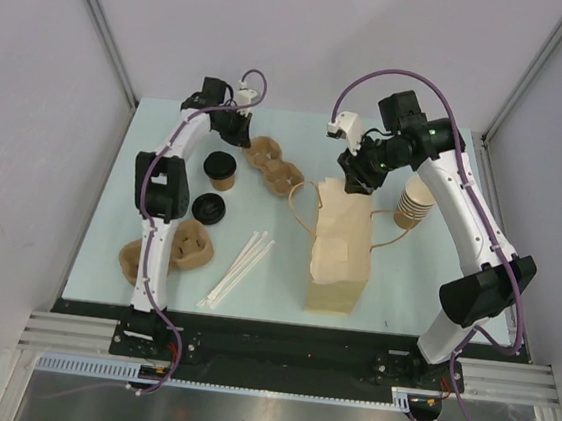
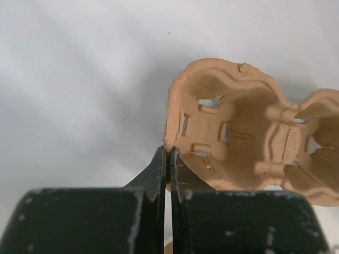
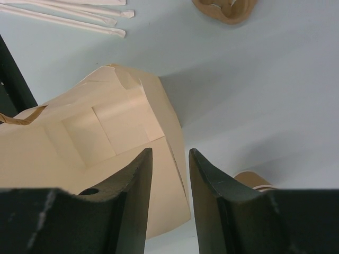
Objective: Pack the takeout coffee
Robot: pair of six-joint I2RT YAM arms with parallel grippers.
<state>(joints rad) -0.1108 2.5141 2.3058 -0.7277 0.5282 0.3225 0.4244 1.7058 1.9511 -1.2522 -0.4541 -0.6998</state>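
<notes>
The left gripper (image 2: 167, 153) was shown by its wrist view pinched on the rim of the cup carrier (image 2: 238, 132), the right gripper (image 3: 169, 153) parted above the paper bag (image 3: 106, 132), the takeout coffee (image 1: 221, 169) only overhead

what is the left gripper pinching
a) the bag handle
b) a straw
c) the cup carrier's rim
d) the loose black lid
c: in the left wrist view, the left gripper is closed on the rim of the cup carrier.
</notes>
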